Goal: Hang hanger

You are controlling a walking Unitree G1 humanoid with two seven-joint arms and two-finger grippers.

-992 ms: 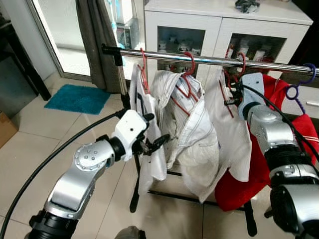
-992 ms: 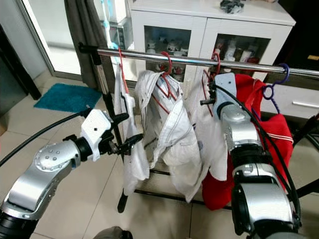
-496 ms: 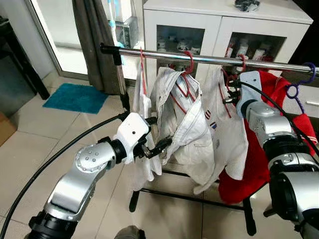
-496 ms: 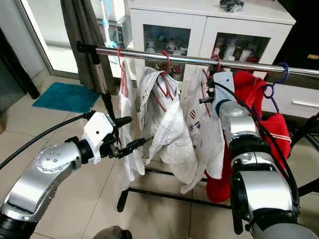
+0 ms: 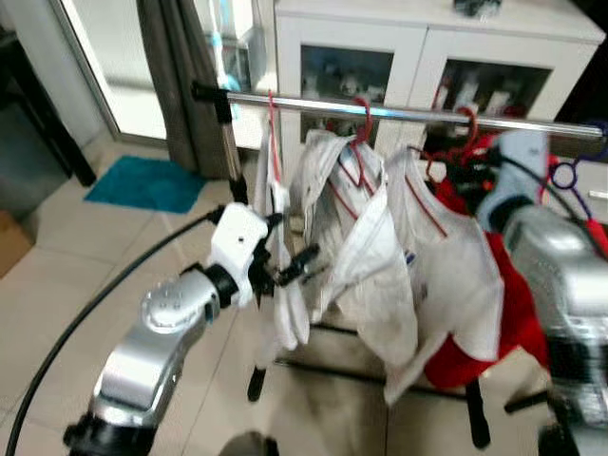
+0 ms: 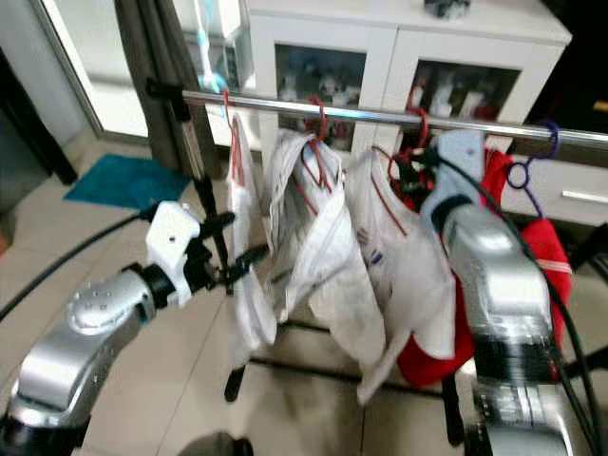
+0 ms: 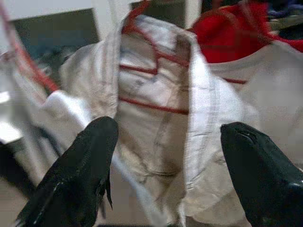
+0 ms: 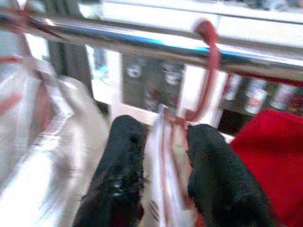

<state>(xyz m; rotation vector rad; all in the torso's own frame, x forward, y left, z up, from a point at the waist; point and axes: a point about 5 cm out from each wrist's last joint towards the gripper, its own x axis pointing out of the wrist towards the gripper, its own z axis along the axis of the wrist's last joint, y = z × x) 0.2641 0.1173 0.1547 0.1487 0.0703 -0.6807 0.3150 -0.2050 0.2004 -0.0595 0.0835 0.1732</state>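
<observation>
Hanging by its hook over the chrome rail (image 8: 118,40), the red hanger (image 8: 208,71) is a thin red wire, its curved hook resting on top of the bar and its neck dropping between the right gripper's (image 8: 163,156) two black fingers. Those fingers are drawn narrow around the neck and the collar of the white garment (image 6: 404,256) it carries. The white cloth drapes below the rail, just beside a red garment (image 6: 541,285). Two more red hangers with white clothes hang further along the rail toward the robot's left. The left gripper (image 7: 165,161) is spread wide, its fingers apart before the middle white shirt (image 7: 151,123), holding nothing. A white cabinet (image 5: 418,47) stands behind the rail.
</observation>
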